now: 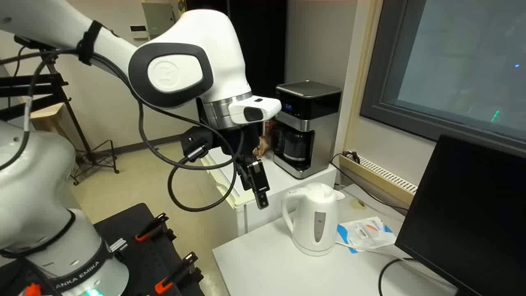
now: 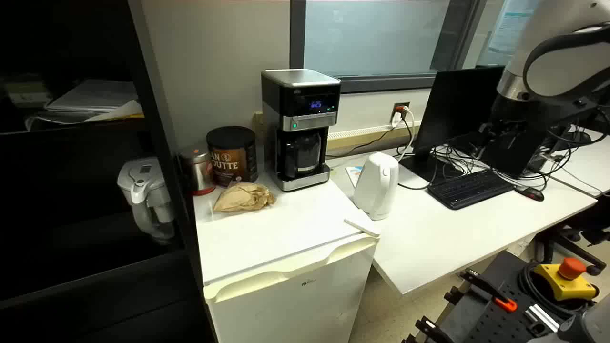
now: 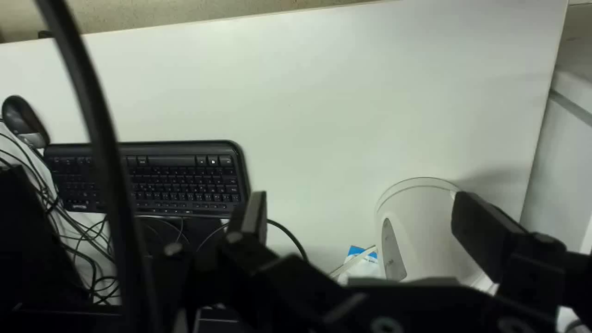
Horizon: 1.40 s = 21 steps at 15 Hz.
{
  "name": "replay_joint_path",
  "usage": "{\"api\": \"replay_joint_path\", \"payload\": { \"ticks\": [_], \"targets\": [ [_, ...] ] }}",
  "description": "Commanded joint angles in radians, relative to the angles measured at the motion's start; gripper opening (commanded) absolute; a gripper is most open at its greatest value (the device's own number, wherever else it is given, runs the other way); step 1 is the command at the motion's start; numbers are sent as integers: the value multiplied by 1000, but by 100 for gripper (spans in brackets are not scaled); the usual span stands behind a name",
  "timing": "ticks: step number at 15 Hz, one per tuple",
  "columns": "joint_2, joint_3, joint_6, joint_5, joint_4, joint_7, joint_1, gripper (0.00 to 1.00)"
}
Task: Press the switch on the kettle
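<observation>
Black and jointed, the gripper point(image 3: 357, 208) hangs with jaws wide apart, holding nothing; in an exterior view it is left of the white plastic jug-shaped kettle point(image 1: 305, 224), upright on a white flat-topped table point(image 1: 263, 263). Farther off I see a boxy black-and-silver coffee machine point(image 1: 308, 127); right, a black flat-screen monitor point(image 1: 464, 213).

Is a white table point(image 1: 263, 265), bearing an upright kettle point(image 1: 307, 226), packet point(image 1: 366, 233) beside it, monitor point(image 2: 452, 112), keyboard point(image 2: 472, 188), mouse point(image 2: 530, 193) and tangled cables point(image 2: 460, 161).
</observation>
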<state>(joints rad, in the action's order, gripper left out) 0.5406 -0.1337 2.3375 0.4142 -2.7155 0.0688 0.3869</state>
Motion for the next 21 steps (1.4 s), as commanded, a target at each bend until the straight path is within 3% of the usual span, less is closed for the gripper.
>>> {"api": "replay_joint_path", "payload": {
  "ticks": [1, 10, 19, 20, 21],
  "targets": [
    [1, -6, -4, 3, 2, 2, -6, 100],
    [-26, 14, 12, 15, 30, -16, -33, 100],
    [-206, 6, 55, -28, 175, -184, -178, 100],
    [-233, 3, 60, -36, 196, -209, -191, 75],
    [-262, 1, 66, -43, 218, -235, -204, 74]
  ]
}}
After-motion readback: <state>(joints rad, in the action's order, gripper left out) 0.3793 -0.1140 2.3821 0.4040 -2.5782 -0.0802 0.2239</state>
